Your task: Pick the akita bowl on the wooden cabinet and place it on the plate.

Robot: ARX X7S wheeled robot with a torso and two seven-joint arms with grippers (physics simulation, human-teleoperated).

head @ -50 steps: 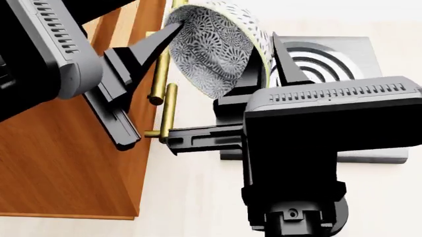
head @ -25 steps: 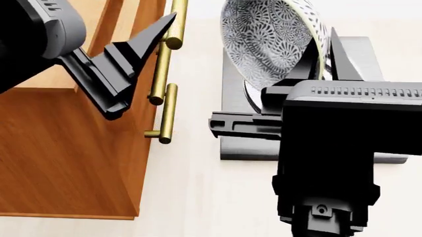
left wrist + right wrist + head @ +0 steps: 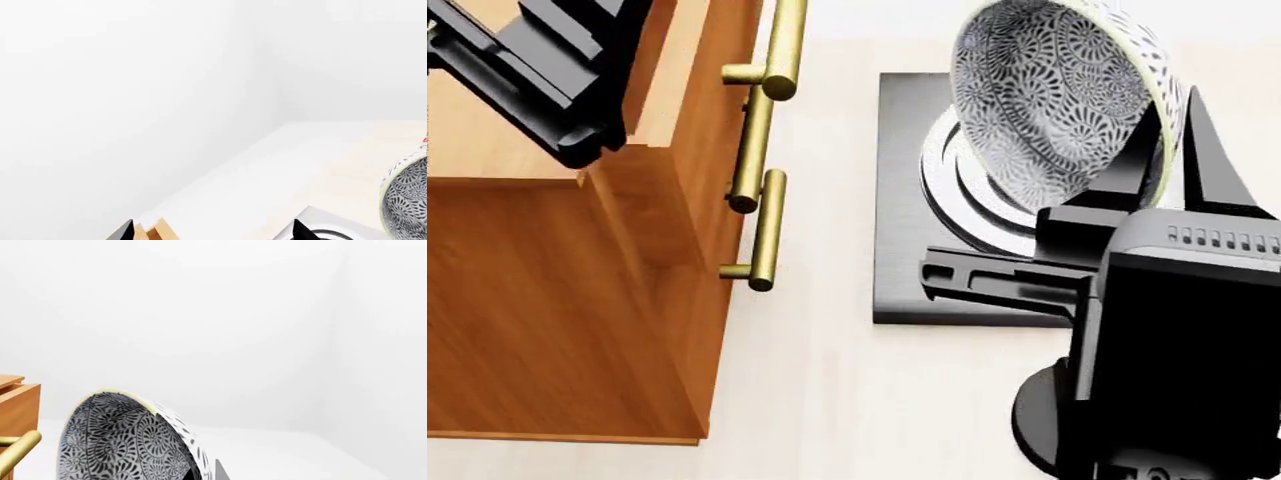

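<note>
The akita bowl (image 3: 1041, 100), white with a dense black floral pattern, hangs tilted on its side above the stove. My right gripper (image 3: 1174, 100) is shut on its rim, one finger inside the bowl and one outside. The right wrist view shows the bowl (image 3: 120, 440) close up with that gripper (image 3: 203, 472) pinching its edge. The wooden cabinet (image 3: 561, 300) fills the left of the head view. My left gripper (image 3: 213, 232) is open and holds nothing; its arm (image 3: 534, 70) is above the cabinet top. The plate is out of view.
A dark grey square stove (image 3: 908, 250) with a ringed burner lies on the pale floor just right of the cabinet, under the bowl. Brass bar handles (image 3: 767, 225) stick out from the cabinet's front towards the stove. White walls stand behind.
My right gripper has carried the bowl to the right, away from the cabinet and over the stove. My left gripper has drawn back up and left over the cabinet.
</note>
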